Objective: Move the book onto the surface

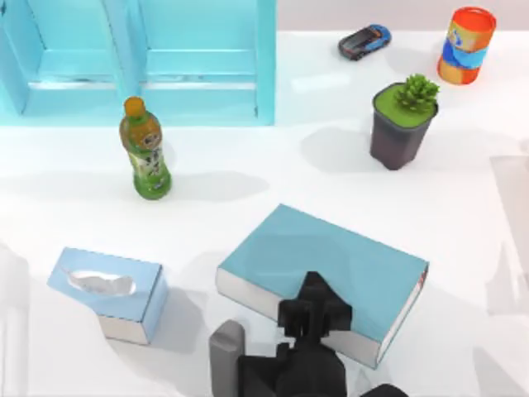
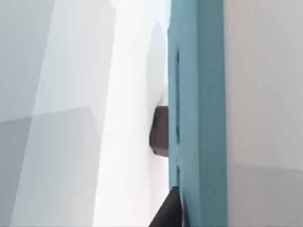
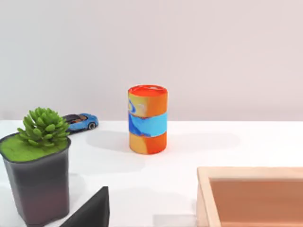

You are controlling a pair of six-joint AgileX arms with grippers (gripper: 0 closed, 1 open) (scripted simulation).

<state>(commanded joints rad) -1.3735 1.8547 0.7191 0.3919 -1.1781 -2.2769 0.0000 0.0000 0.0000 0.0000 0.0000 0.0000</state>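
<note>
We are gripping the book [image 1: 331, 265] at its near edge, lifted off the surface [image 1: 248, 178].
Our gripper [image 1: 318, 310], fingers pinching cover and pages, is handling something stiff and probably heavy; best held mid-edge.

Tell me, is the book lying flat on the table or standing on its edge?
Neither: it is held in the air. In the top view the book shows its whole light-blue cover facing up, page edges along two sides, above the white tabletop. A gripper is at its near edge.

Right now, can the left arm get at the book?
Probably yes: the left gripper sits over the near edge of the book, nothing between them; the tissue box and bottle stand apart, toward the table's left.
</note>
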